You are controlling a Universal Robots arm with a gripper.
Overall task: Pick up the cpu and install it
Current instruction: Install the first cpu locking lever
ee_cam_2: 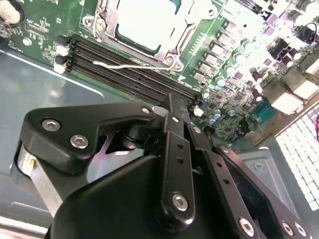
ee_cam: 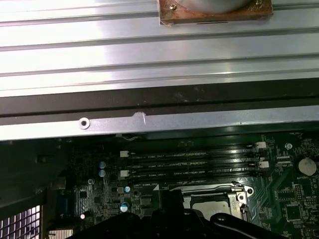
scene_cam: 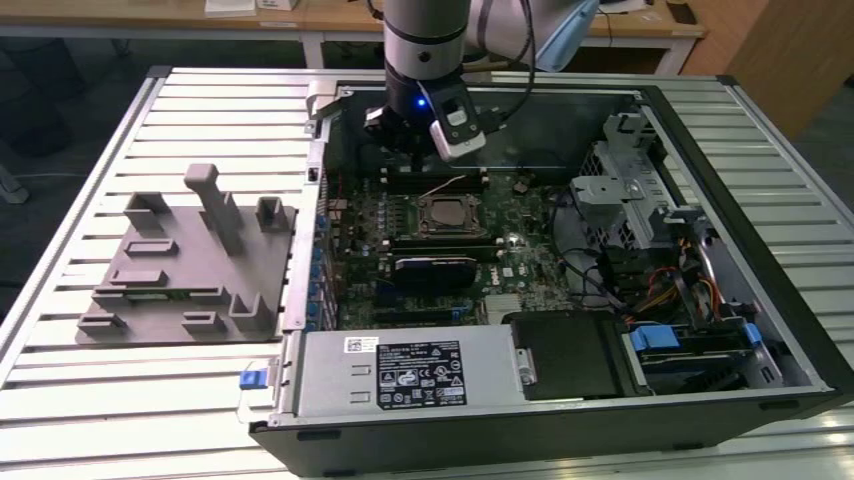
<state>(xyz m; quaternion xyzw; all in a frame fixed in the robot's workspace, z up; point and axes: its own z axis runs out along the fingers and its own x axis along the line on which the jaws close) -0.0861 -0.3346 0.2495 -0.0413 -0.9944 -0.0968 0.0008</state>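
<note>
Hanging over the open computer case [scene_cam: 534, 445] with fingers [ee_cam_2: 174, 139] clenched together on nothing, just above the memory slots [ee_cam_2: 99, 57]. Apart from them, lying flat in the socket frame [ee_cam_2: 172, 48], silver top up: the cpu [ee_cam_2: 144, 20]. On the bench [scene_cam: 134, 400], well aside at the exterior view's left, a grey holder block [scene_cam: 174, 270]

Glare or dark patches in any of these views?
Second wrist view: glare washes the cpu top out to white. First wrist view: table slats glare bright, motherboard sits dim. Exterior view: light is even, small blue light glows on the arm.
</note>
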